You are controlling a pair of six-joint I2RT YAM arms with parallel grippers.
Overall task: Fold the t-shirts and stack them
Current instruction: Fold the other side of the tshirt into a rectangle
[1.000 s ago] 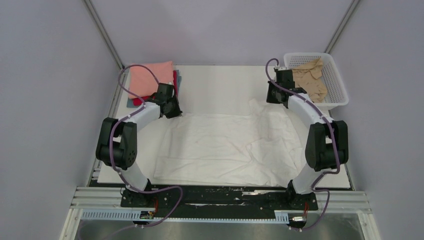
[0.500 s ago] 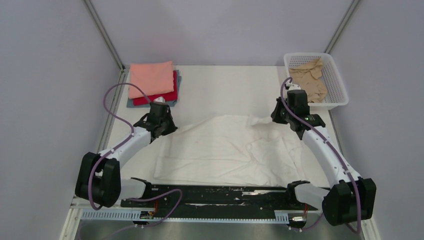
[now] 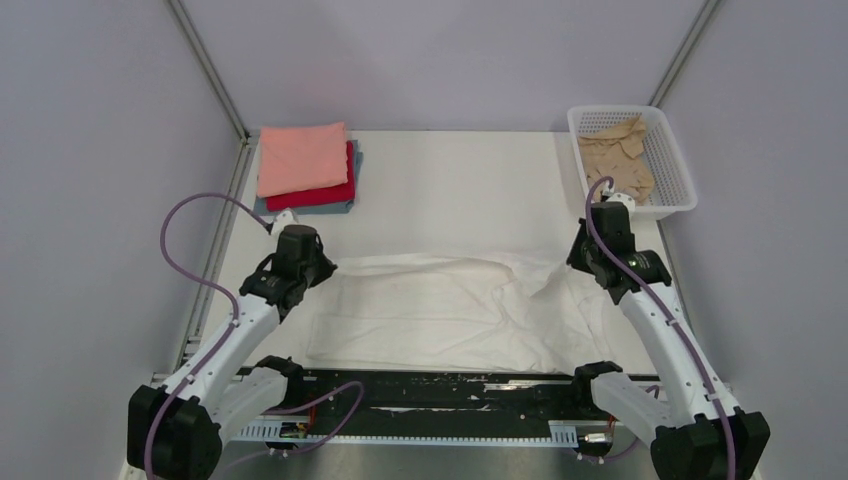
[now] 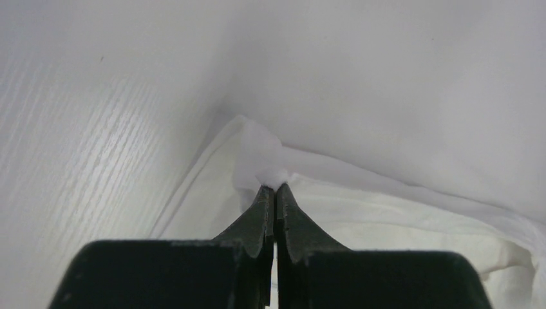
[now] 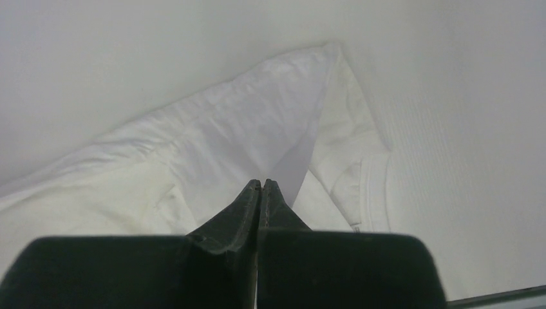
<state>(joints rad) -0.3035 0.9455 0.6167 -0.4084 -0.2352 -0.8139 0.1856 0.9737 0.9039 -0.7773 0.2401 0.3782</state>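
Though apparently crumpled, t-shirt (image 3: pixel 616 160) in basket (image 3: pixel 678 168)

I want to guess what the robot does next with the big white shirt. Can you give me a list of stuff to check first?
1. Left tool pinches the white shirt at its edge: ok, jaws shut on cloth.
2. Right tool grips the shirt too: ok, jaws shut on a fold.
3. Shirt lies smooth: not ok, it is bunched and wrinkled near the right tool.
4. Folded stack is out of the way: ok, it sits at the far left corner, apart from the white shirt.
5. Tan shirt waits in the basket: ok.
6. Both pinched corners are level with each other: cannot tell.
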